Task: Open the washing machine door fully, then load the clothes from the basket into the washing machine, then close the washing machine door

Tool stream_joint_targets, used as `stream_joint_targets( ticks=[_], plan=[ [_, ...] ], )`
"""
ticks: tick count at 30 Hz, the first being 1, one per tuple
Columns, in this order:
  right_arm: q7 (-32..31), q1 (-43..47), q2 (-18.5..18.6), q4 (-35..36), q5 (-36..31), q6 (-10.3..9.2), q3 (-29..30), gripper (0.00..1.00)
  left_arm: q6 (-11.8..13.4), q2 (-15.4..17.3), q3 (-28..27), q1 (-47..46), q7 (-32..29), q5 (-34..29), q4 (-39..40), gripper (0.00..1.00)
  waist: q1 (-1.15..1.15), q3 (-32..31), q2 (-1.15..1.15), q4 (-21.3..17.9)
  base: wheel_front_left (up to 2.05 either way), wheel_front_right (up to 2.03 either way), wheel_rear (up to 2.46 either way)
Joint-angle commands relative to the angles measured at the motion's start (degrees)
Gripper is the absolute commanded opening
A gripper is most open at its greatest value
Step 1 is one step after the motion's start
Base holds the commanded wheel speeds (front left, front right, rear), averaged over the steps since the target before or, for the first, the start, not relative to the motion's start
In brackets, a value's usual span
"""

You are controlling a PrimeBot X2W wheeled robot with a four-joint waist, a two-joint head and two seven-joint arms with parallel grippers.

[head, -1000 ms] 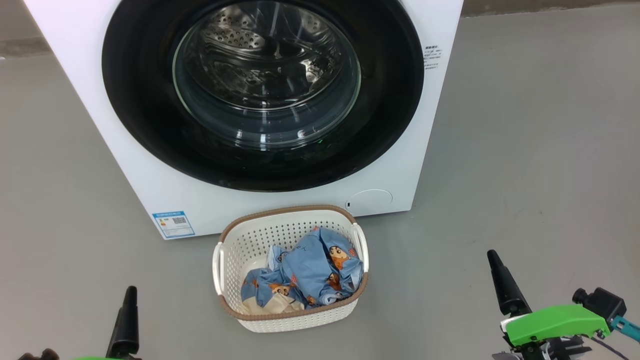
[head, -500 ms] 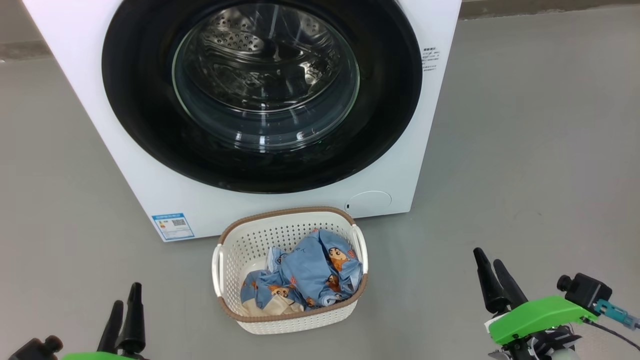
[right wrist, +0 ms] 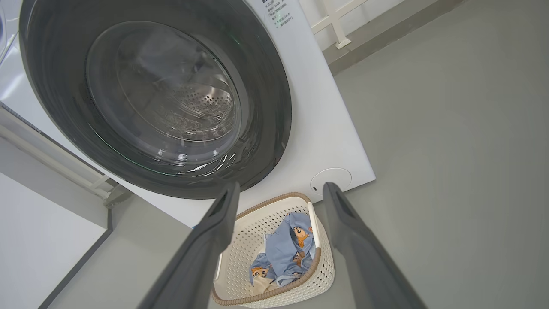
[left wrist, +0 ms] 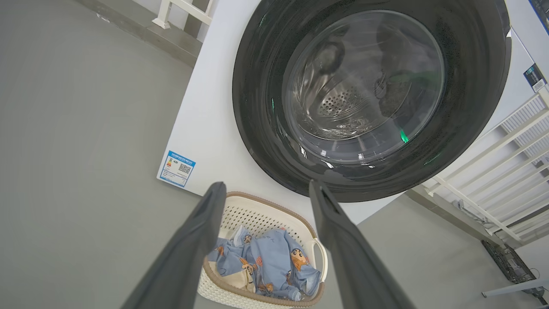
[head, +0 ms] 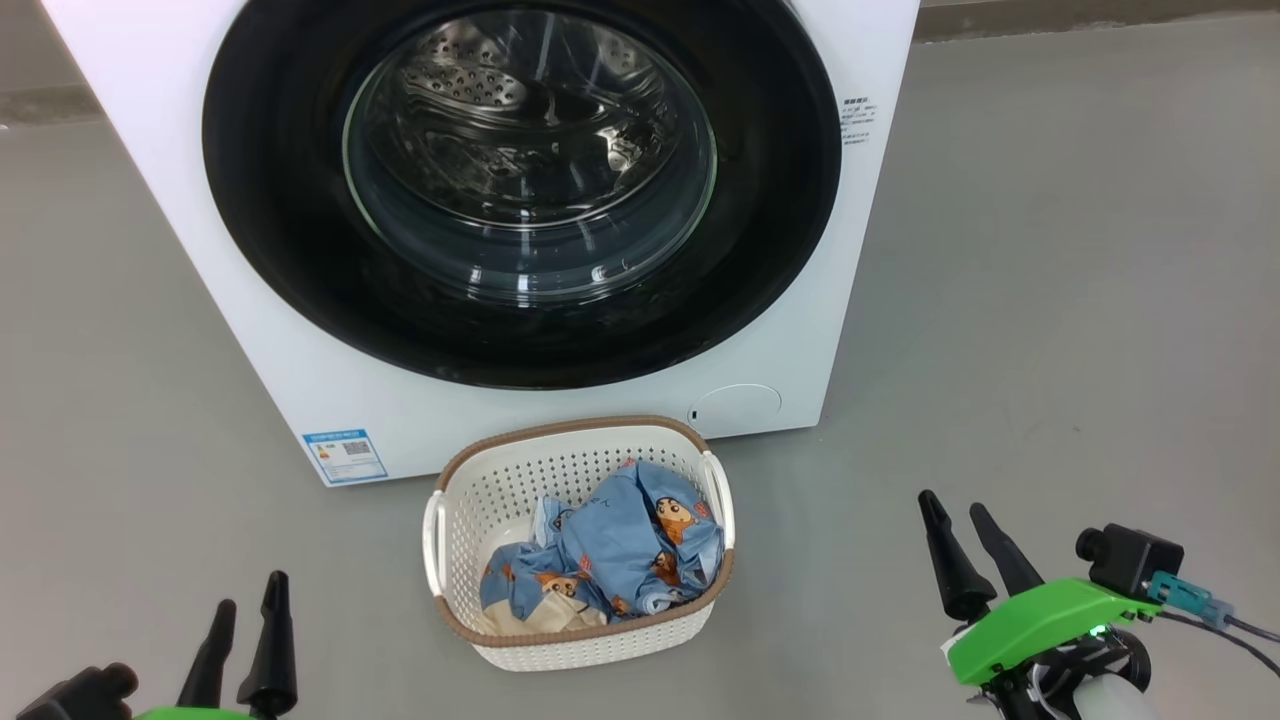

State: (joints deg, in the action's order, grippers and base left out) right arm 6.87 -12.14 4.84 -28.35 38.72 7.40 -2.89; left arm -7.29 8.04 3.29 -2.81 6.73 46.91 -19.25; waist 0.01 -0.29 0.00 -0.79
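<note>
The washing machine [head: 300, 385] is cropped at top, its blue label [head: 345, 456] illegible.

long black tapered fingers [head: 948, 565], lime-green wrist shells [head: 1040, 625], black camera [head: 1128, 560] with perhaps a teal plug [head: 1180, 590].

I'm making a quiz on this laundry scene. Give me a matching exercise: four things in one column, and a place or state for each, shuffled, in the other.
Things:
1. washing machine door
2. clothes
3. basket
4. right gripper

Places or states:
A. on the floor in front of the washing machine
B. jaws open, holding nothing
C. closed
D. heaped inside the basket

Pairs: 1-C, 2-D, 3-A, 4-B
</note>
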Motion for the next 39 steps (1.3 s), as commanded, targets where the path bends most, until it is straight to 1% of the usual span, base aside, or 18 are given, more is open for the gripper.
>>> stream_joint_targets(
  ticks=[1, 15, 25, 39],
  plan=[
    [1.0, -3.1, 0.4, 0.9, -1.9, 0.06, -1.2, 1.0, -0.1, 1.6, -1.2, -2.9, 1.1, -2.2, 0.9, 1.0, 0.0, 0.0, 0.0, 0.0, 0.0, 0.0, 0.0],
    [3.3, -5.5, 0.8, -1.1, -13.0, 0.07, -2.3, 1.0, -0.2, 2.3, -2.0, -3.3, 3.4, -12.7, 0.5, 1.0, 0.0, -0.2, 0.0, -0.1, 0.0, 0.0, 0.0],
    [5.0, -6.2, 0.2, -0.6, -21.5, 0.08, -1.2, 1.0, -0.2, 2.3, -3.3, -3.4, 5.1, -19.7, 0.2, 1.0, 0.0, -0.4, 0.0, -0.2, 0.0, 0.0, 0.0],
    [7.3, -7.1, -0.4, -1.6, -32.0, 0.09, -1.9, 1.0, -0.2, 2.9, -4.6, -3.8, 7.5, -28.6, -0.7, 1.0, 0.0, -0.8, 0.0, -0.2, 0.0, 0.0, 0.0]
  ],
)
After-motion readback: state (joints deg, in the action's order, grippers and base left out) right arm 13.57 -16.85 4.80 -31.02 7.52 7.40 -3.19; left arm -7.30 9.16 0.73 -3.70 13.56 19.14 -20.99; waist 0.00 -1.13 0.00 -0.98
